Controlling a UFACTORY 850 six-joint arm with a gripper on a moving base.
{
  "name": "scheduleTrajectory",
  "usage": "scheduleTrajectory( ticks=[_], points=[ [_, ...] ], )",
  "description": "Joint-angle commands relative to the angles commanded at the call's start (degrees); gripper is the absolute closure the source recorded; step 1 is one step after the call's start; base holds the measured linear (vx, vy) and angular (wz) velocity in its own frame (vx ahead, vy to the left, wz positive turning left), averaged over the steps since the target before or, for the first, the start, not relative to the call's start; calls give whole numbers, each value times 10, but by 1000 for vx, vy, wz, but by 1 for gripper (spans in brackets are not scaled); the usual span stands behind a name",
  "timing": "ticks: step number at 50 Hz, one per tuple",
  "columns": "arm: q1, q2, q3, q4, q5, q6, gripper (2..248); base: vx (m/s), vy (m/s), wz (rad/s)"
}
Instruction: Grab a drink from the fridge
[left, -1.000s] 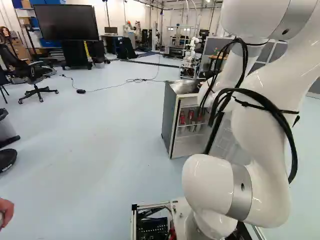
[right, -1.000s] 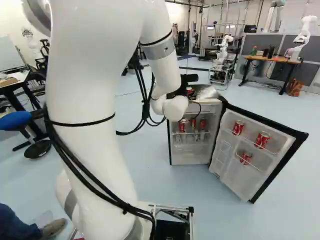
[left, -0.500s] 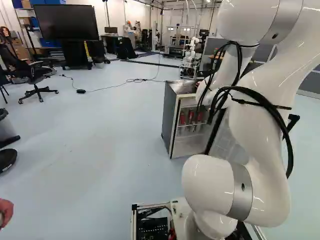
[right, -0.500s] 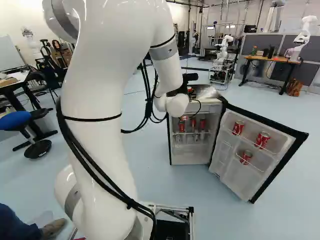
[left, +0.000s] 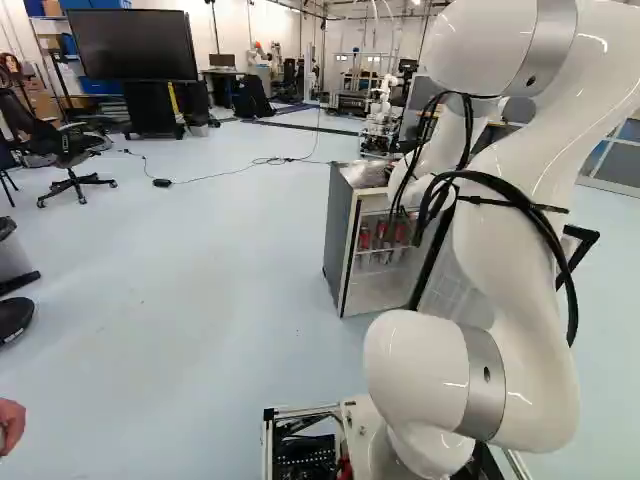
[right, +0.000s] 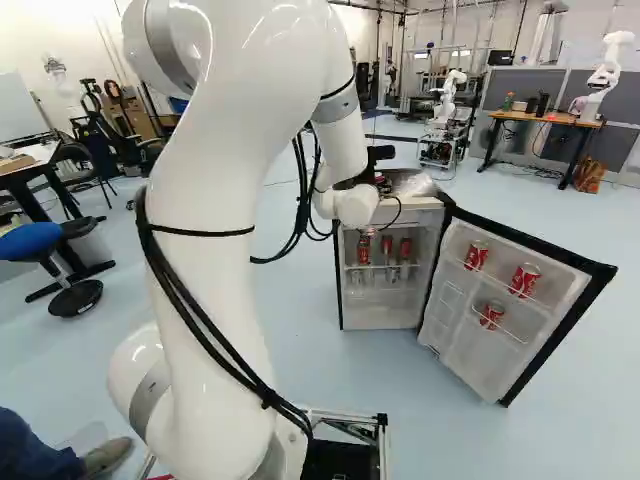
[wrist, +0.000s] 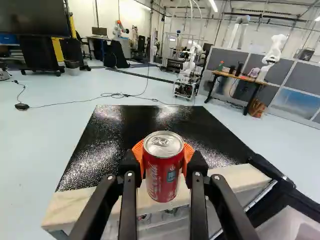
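The gripper (wrist: 163, 156) has a red can (wrist: 162, 177) clasped upright between its orange pads (wrist: 188, 151), up by the front edge of the fridge (wrist: 150, 122)! Door (right: 500, 315) wide open, grab apparently done; carrying it clear looks like what's left.

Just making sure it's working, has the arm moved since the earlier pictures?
Yes: in the right base view, the arm's upper bend has shifted right, away from the whiteboard.

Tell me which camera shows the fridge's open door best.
The right base view: it faces the inside of the fridge door, with three red cans on its shelves. In the left base view the arm covers much of the door; the wrist view catches only a part, beside the fridge top.
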Motion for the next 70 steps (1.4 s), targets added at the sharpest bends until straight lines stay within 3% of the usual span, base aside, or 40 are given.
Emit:
scheduleTrajectory(
  ticks=[40, 57, 58, 62, 63, 68, 69, 70],
  points=[
    [20, -69, -90, 0, -1, 0, 154, 0, 0, 0],
    [22, -77, -100, 0, -1, 0, 154, 0, 0, 0],
    [22, -77, -100, 0, -1, 0, 142, 0, 0, 0],
    [22, -77, -100, 0, -1, 0, 142, 0, 0, 0],
    [22, -77, -100, 0, -1, 0, 110, 0, 0, 0],
    [22, -77, -100, 0, -1, 0, 110, 0, 0, 0],
    [22, -77, -100, 0, -1, 0, 76, 0, 0, 0],
    [22, -77, -100, 0, -1, 0, 76, 0, 0, 0]
  ],
)
